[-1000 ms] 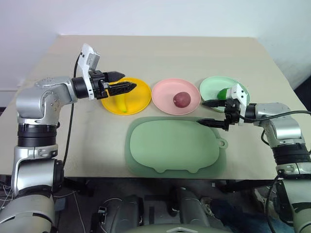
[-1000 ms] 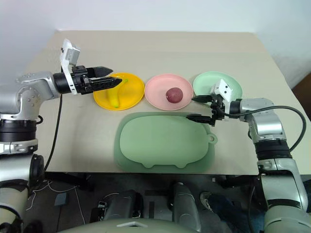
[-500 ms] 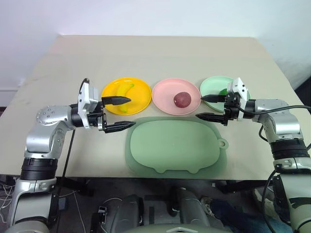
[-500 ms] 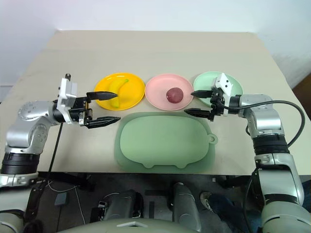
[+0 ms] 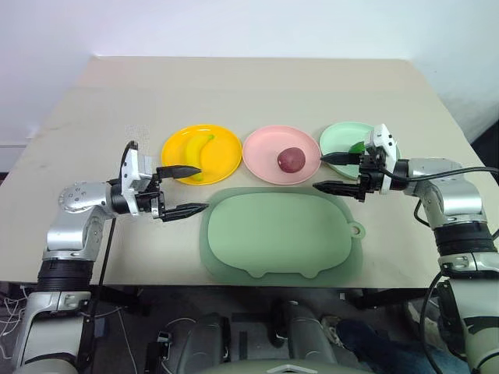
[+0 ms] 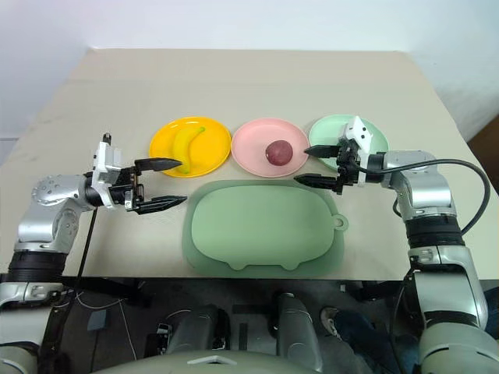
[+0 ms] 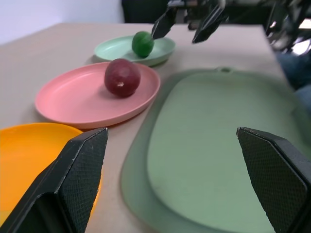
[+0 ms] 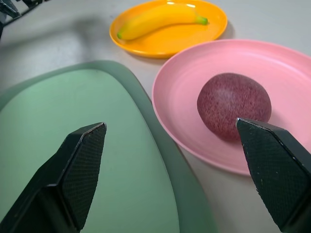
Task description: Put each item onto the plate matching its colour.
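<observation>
Already the banana [image 5: 196, 147] lies on its yellow plate [image 5: 226, 151], just beyond the spread, empty left tool [image 5: 185, 189].

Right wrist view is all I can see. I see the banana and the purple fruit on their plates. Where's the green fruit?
Observer: The green fruit sits on the mint green plate.
Operator: Is a gripper holding anything?
Observer: No. The right gripper hangs open at the near edge of that plate, holding nothing.
Operator: And the other one?
Observer: The left gripper is open too, over the table beside the yellow plate.
Operator: What's on the big green mat?
Observer: Nothing lies on the mat.
</observation>
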`<state>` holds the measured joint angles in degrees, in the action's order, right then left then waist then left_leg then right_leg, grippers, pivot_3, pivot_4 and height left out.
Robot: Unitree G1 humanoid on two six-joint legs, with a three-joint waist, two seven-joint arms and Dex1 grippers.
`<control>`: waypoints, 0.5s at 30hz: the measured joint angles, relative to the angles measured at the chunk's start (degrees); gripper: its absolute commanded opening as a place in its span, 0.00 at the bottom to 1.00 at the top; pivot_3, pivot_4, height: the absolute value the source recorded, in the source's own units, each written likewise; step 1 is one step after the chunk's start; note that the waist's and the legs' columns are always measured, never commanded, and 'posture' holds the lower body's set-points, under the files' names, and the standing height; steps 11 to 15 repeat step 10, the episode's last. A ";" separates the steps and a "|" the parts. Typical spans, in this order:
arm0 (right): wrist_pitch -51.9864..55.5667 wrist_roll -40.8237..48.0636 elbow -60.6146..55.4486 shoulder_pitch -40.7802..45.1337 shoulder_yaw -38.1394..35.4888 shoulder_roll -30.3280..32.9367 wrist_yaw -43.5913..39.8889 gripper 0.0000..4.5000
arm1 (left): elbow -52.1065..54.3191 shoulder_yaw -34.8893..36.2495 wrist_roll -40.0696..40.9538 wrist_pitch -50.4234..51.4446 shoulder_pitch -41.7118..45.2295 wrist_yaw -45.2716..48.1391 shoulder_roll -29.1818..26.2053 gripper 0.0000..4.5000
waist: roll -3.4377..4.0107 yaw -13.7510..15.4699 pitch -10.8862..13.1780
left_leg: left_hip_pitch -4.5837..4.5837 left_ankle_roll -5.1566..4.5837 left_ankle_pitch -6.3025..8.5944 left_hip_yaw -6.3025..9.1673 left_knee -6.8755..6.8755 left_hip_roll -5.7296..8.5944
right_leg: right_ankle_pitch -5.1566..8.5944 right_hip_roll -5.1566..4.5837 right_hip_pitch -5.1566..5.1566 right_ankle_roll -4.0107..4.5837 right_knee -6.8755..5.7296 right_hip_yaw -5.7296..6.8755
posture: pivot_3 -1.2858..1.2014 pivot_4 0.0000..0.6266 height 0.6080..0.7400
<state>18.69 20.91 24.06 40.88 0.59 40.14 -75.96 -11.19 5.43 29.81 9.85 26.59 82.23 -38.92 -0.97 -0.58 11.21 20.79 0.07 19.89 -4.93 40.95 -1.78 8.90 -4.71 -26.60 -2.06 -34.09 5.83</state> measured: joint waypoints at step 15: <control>-0.34 0.16 0.36 0.10 0.00 0.00 -1.57 1.00 | 2.05 2.22 4.23 4.95 0.64 1.50 -1.94 0.99 | 0.00 0.00 0.00 | 0.09 0.01 0.00 0.02 0.00 0.00 | 0.00 -0.01 -0.03 -0.01 -0.01 0.03 | 0.52 0.24 1.00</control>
